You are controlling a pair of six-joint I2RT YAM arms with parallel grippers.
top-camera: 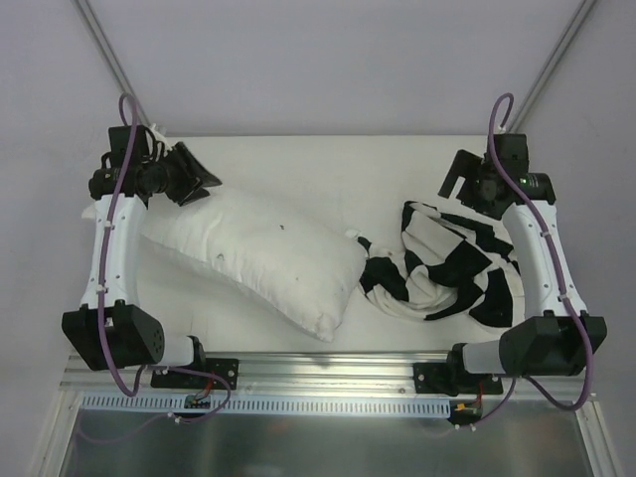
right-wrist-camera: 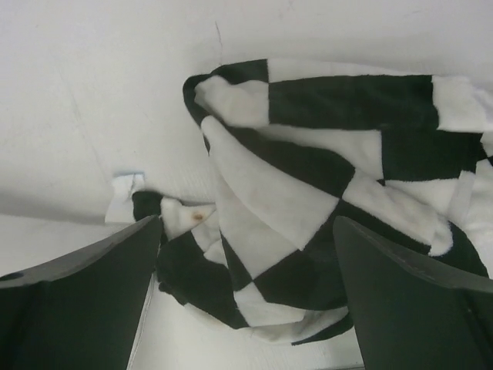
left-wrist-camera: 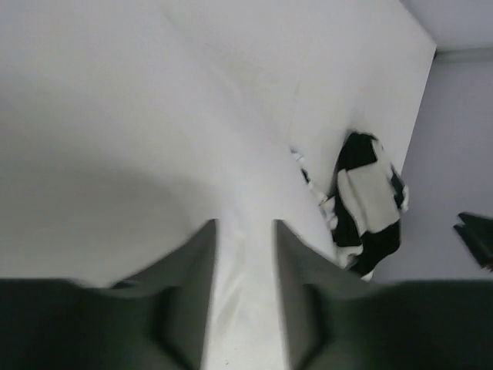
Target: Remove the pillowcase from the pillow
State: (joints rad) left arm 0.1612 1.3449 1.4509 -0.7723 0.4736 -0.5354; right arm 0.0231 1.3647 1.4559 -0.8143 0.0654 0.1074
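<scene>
Right gripper [right-wrist-camera: 246,223] hung spread wide, empty, over crumpled pillowcase [right-wrist-camera: 308,177] beside the pillow [top-camera: 258,253]. Left gripper [left-wrist-camera: 245,225] parted above pillow's other end. Right arm [top-camera: 537,248] hid pillowcase's outer edge.

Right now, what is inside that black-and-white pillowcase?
Nothing bulky shows: the pillowcase lies limp and crumpled on the table, and the white pillow lies bare beside it. Its folds hide the inside, so anything small there cannot be seen.
</scene>
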